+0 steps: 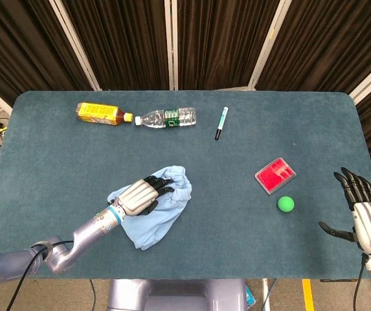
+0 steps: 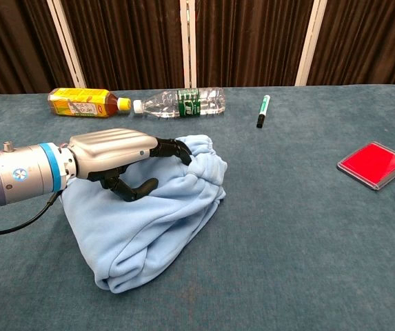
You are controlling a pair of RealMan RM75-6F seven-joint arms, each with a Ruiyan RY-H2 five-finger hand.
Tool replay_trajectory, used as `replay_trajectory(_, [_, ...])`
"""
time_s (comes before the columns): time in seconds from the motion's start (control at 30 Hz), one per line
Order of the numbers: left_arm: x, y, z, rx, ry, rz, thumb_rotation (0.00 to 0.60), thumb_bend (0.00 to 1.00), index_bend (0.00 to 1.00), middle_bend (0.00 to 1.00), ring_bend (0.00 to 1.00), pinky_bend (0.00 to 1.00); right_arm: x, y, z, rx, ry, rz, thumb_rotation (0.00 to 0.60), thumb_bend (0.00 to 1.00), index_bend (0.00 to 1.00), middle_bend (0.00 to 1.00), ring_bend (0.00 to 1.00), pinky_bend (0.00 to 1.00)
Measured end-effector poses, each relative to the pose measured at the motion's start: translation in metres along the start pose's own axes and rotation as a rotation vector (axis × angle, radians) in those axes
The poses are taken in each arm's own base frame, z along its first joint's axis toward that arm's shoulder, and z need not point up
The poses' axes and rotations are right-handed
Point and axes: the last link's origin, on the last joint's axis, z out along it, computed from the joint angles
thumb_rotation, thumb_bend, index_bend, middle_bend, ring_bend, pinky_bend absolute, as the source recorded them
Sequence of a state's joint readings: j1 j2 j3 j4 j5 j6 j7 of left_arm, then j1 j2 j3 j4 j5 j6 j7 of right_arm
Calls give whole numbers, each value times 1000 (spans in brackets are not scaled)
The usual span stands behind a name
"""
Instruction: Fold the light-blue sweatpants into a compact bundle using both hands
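A: Start with the head view. Where are your sweatpants?

B: Your light-blue sweatpants lie bunched on the table, left of centre and toward the near edge. Your left hand lies on top of them, its fingers reaching toward the gathered waistband end.

A: Is that hand gripping the cloth?

B: From above you cannot tell. The fingers rest on the fabric, slightly curved, but whether any cloth is caught between them is hidden.

A: And your right hand?

B: Your right hand is at the near right corner, well apart from the sweatpants, fingers spread, thumb out, nothing in it. Near it lie a green ball and a red box. Along the far side lie a tea bottle, a water bottle and a marker.

A: Now the chest view.

B: Here the sweatpants are a rumpled heap in front of you. Your left hand comes in from the left and lies over the top of the heap. Its fingertips touch the elastic waistband, and the thumb curls underneath against the cloth. You still cannot say whether it pinches the fabric. Your right hand is out of this frame.
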State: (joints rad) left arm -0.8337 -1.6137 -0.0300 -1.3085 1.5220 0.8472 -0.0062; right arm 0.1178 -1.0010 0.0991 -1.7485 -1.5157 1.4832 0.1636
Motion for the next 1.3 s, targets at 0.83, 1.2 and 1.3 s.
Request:
replay_trajectory(0.83, [97,-48,-101,162,404,38,600,41,0,0,0,0,1,-7,-6,29,1,2,600,0,14,0,0,0])
replay_trajectory(1.2, [69,-67,-229,533,530,-25,600,0,0,0,0,0,1,-8,-10,40,26,-51,600,0,0,0,0,0])
replay_trajectory(1.3, [55,-60,-267,639,527,-25,600,0,0,0,0,0,2,-8,-11,51,49,-80,600,0,0,0,0,0])
